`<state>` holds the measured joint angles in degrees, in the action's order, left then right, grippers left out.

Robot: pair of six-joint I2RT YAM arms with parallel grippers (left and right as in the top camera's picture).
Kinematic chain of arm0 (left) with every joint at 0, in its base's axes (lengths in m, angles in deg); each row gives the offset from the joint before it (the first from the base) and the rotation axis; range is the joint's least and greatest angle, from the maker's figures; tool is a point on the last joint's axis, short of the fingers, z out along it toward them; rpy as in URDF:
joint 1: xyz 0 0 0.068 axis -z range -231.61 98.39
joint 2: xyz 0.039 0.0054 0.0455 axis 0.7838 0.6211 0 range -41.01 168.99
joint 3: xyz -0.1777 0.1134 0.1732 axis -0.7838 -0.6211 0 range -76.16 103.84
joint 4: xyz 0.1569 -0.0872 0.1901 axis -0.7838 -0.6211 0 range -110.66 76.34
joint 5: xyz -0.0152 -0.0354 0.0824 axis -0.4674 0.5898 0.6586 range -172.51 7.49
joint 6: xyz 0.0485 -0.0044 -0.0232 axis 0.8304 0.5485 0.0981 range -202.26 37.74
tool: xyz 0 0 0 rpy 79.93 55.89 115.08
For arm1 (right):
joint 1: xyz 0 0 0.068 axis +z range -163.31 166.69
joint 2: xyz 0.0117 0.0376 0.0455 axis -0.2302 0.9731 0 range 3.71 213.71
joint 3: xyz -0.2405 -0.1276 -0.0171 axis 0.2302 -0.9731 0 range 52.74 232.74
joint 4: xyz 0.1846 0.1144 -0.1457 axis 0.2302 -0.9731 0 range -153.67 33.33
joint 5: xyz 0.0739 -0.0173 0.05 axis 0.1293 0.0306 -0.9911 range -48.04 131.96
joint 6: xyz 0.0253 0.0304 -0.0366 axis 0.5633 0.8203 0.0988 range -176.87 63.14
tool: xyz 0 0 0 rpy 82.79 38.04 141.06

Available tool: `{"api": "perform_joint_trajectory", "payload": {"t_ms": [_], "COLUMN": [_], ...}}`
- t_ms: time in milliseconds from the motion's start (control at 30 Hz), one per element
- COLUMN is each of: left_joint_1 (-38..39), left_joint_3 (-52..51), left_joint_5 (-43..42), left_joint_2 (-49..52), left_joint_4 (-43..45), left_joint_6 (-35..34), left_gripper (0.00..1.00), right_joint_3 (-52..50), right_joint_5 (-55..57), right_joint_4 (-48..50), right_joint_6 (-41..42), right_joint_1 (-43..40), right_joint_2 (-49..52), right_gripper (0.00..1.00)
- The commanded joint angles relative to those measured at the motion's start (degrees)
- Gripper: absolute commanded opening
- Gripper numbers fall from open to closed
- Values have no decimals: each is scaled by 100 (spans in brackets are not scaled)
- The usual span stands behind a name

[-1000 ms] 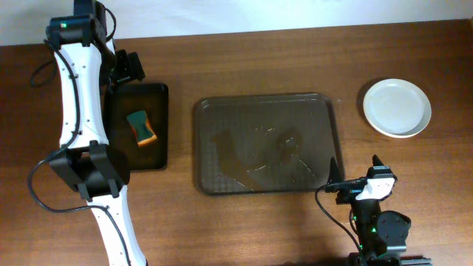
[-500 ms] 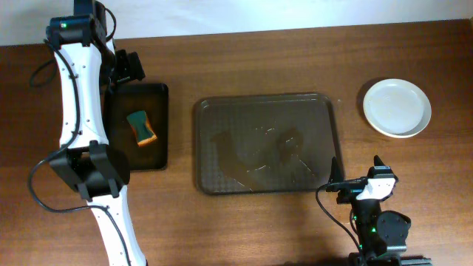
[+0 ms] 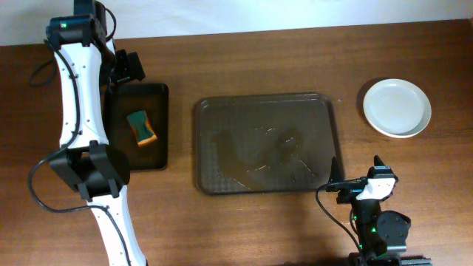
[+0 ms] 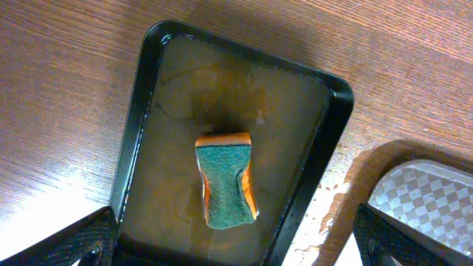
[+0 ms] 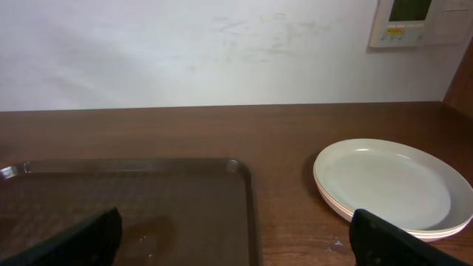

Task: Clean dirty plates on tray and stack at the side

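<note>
plates stacked off the tray, both grippers wide

at the far right of the wooden table [image 3: 295, 59]: the plates [image 3: 397, 108], piled one on another, top face plain white, exact number in the pile hard to tell. well apart from the tray [image 3: 222, 118], out beyond its right rim. across the tray's dark brown floor, wet streaks and a glossy film. over at the left, a small black tray [image 3: 160, 148], near the brown one but not touching it. lying flat in it, on a thin wet film, a green-and-orange sponge [image 3: 141, 126], green face up. above that sponge and clear of it, the left gripper [image 4: 235, 222], fingers spread wide, empty. by the tray's front right corner, the right gripper [image 3: 356, 168], likewise spread wide and empty, pointed toward the plates.
</note>
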<state>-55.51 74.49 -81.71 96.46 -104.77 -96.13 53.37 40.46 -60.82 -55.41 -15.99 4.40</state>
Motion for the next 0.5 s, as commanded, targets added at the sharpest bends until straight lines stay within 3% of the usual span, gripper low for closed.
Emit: {"api": "perform_joint_trajectory", "payload": {"t_ms": [0,467], "left_joint_1": [-39,-39], "left_joint_3": [46,46], "left_joint_5": [-17,153], "left_joint_2": [-22,-22], "left_joint_4": [-7,52], "left_joint_6": [50,48], "left_gripper": [100,100], "right_joint_3": [-31,-31], "right_joint_5": [72,72], "right_joint_4": [-37,-37], "right_joint_6": [-13,-13], "right_joint_1": [46,46], "right_joint_2": [-33,-33], "right_gripper": [98,98]}}
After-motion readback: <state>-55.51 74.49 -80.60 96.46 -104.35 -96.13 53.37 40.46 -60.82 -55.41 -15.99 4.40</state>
